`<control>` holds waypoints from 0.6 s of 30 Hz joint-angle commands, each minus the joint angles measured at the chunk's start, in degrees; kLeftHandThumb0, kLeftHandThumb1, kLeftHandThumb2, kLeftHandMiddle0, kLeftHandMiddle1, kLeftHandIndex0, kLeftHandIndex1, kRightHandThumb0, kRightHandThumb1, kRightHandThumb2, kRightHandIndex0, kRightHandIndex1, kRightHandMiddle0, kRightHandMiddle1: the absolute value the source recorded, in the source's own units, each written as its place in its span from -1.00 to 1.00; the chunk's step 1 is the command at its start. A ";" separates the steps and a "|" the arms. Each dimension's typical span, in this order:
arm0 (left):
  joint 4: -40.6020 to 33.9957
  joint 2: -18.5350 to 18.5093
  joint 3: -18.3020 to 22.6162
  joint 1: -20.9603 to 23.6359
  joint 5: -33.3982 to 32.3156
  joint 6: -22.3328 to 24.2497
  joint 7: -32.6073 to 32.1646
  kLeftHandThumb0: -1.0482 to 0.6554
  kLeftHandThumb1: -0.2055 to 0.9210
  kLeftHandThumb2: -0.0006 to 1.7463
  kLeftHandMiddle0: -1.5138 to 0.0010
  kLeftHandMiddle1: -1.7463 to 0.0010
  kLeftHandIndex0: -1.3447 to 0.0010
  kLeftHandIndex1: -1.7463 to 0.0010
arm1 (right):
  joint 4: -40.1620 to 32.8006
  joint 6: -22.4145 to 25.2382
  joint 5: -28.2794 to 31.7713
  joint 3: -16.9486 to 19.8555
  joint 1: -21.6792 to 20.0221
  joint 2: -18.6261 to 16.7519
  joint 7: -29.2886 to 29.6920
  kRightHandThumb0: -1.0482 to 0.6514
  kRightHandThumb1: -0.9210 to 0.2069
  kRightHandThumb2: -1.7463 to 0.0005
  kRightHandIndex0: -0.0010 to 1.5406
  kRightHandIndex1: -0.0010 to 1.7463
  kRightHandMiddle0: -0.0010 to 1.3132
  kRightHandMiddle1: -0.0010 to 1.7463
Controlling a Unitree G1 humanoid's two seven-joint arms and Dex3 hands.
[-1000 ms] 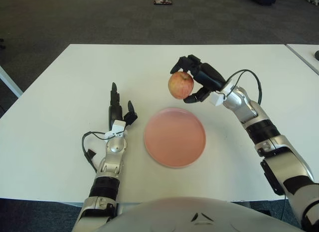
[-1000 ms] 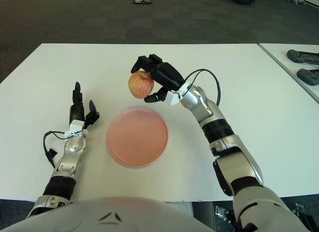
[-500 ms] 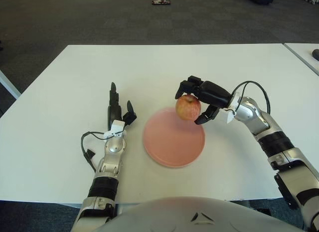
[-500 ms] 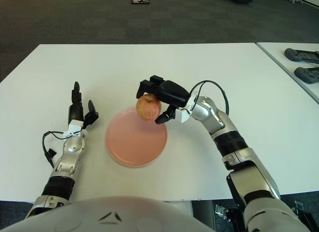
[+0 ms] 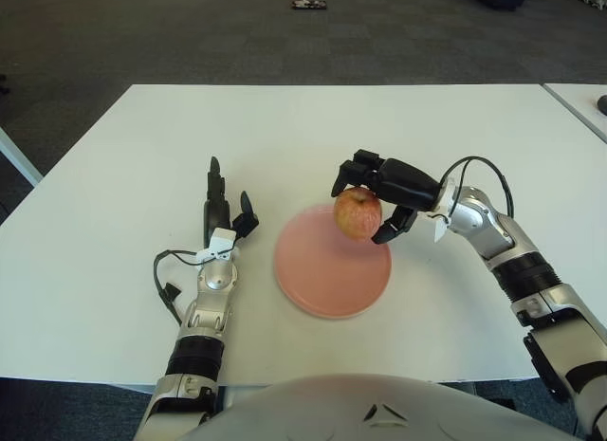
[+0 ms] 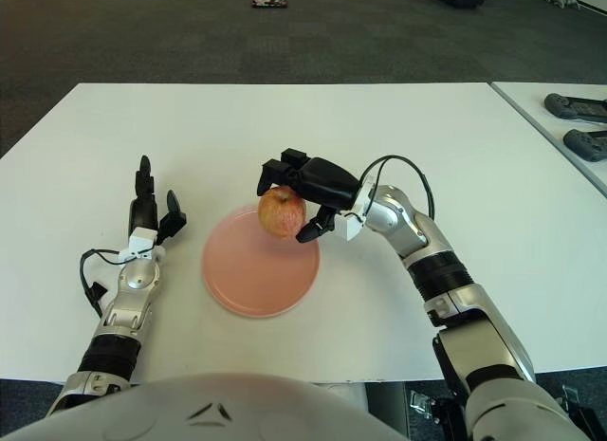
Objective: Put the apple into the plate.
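Over the far right rim of the pink plate (image 5: 332, 270), the robot's right hand (image 5: 384, 187) carries the apple (image 5: 358, 212), its dark fingers (image 5: 393, 225) clamped around the fruit from above and from the right. A second ago the apple was held high and beyond the plate, out over the bare white surface (image 5: 133, 156); half a second ago it had swung down to the plate's edge, and it now sits slightly lower and a little further in over the pink. The descent has plainly slowed, which suggests the carry is nearly done and the set-down is what remains. Whether the apple already touches the plate cannot be told from either eye; it appears to hang just above the rim, so the task is not yet complete and the fingers have yet to let go. The left hand (image 5: 224, 209) shows to the left of the plate, unmoved over the second, with its fingers apart, straight and holding nothing. The count on the surface is short: one apple, one plate, two hands. Beyond it, one small dark object (image 5: 310, 4) lies on the grey floor, and two dark handheld devices (image 6: 577, 123) sit on a neighbouring table at the right edge.
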State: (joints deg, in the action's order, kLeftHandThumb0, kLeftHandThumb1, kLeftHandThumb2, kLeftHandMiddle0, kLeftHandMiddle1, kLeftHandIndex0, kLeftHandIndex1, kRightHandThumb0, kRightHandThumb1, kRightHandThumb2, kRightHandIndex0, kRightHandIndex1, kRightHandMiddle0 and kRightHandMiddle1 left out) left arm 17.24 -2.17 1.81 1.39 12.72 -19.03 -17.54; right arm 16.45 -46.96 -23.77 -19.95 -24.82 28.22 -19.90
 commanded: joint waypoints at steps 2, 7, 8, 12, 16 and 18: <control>-0.28 -0.57 0.30 -0.02 -0.25 0.15 0.45 -0.83 1.00 0.12 1.00 1.00 1.00 0.95 | -0.78 -0.80 -0.43 -0.19 1.16 0.85 -0.54 -0.31 0.04 -0.48 0.48 1.00 -0.10 1.00; -0.62 -0.71 0.25 -0.07 -0.24 0.36 0.72 -0.83 1.00 0.12 1.00 1.00 1.00 0.95 | -0.14 -1.72 -1.59 -0.51 1.39 0.81 -0.42 -0.31 0.04 -0.48 0.47 1.00 -0.10 1.00; -0.73 -0.77 0.25 -0.10 -0.20 0.48 0.75 -0.83 1.00 0.12 1.00 1.00 1.00 0.96 | 0.05 -1.97 -2.00 -0.62 1.39 0.74 -0.22 -0.31 0.04 -0.48 0.47 1.00 -0.10 1.00; -1.14 -0.83 0.19 -0.20 0.10 0.97 0.71 -0.83 1.00 0.12 1.00 1.00 1.00 0.96 | 0.78 -3.32 -3.91 -0.97 1.41 0.51 0.79 -0.31 0.04 -0.48 0.46 1.00 -0.10 1.00; -1.48 -0.75 0.17 -0.26 0.03 1.24 0.81 -0.83 1.00 0.12 1.00 1.00 1.00 0.96 | 1.44 -4.50 -5.60 -1.34 1.50 0.37 1.58 -0.31 0.04 -0.48 0.45 1.00 -0.10 1.00; -1.56 -0.72 0.17 -0.25 -0.04 1.33 0.86 -0.83 1.00 0.12 1.00 1.00 1.00 0.96 | 1.84 -4.96 -6.28 -1.63 1.49 0.38 1.73 -0.31 0.04 -0.47 0.45 1.00 -0.10 1.00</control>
State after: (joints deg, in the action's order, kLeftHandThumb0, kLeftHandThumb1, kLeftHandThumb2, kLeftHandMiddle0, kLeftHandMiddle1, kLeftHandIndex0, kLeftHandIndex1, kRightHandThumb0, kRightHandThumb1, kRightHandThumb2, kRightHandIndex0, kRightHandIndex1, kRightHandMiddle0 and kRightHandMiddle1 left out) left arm 16.36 -2.42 1.82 1.39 12.58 -18.24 -16.95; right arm 17.77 -50.76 -28.88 -21.46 -23.04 28.42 -19.60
